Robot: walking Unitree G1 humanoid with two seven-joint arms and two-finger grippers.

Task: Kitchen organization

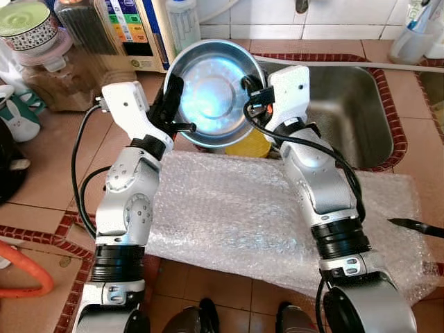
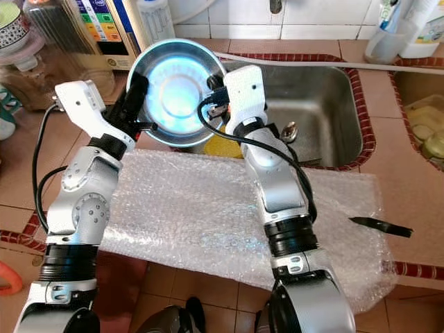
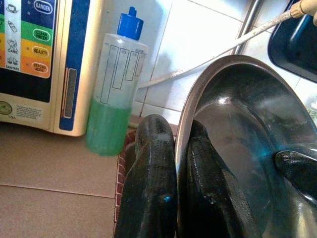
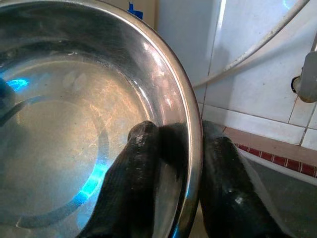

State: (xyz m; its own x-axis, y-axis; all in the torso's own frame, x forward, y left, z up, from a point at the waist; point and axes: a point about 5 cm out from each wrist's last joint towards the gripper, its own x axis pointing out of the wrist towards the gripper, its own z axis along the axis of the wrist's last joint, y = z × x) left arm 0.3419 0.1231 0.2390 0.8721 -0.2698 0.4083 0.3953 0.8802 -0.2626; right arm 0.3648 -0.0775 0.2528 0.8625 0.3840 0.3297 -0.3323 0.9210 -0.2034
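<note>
The shiny round steel bowl (image 1: 214, 94) blocks the way ahead, with a blue-capped plastic bottle of green liquid (image 3: 115, 87) and white appliance (image 1: 135, 31) close behind. The bubble-wrap sheet (image 1: 229, 215) looks mostly unobstructed.

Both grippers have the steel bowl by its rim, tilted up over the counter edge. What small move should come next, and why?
Probably lower the steel bowl level onto the bubble wrap below it. The left gripper and the right gripper each pinch opposite sides of the rim, one finger inside and one outside, so the grip looks secure, and the bowl stands steeply tilted beside the sink.
</note>
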